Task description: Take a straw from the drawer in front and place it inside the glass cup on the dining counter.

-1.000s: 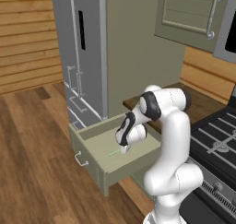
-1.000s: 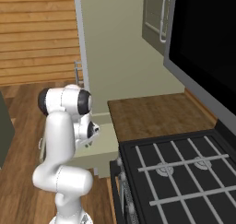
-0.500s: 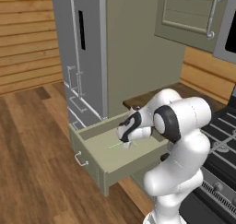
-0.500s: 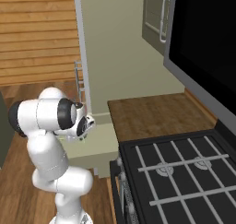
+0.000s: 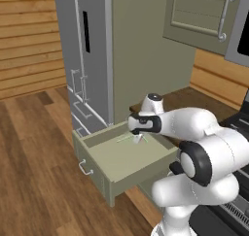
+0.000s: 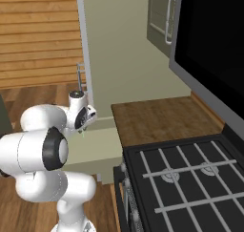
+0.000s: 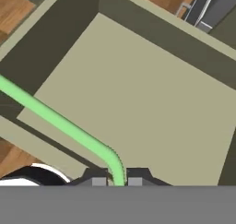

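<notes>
Pinching the straw point(image 7: 64, 122) near its bent tip above the open drawer point(image 7: 152, 98), the gripper point(image 7: 117, 178) holds something likely featherlight, thin, slippery and easily crushed, so gentle pressure seems wise.

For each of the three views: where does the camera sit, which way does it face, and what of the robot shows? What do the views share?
Left base view: behind the arm to its left, looking forward and down at the open drawer and fridge; the white arm rises from lower right, the tool above the drawer.
Right base view: behind to the right, facing the stove and a short counter; the arm is at lower left.
Hand view: on the hand, looking down into the drawer; the dark fingertips pinch the straw.
Shared: drawer, straw.
</notes>
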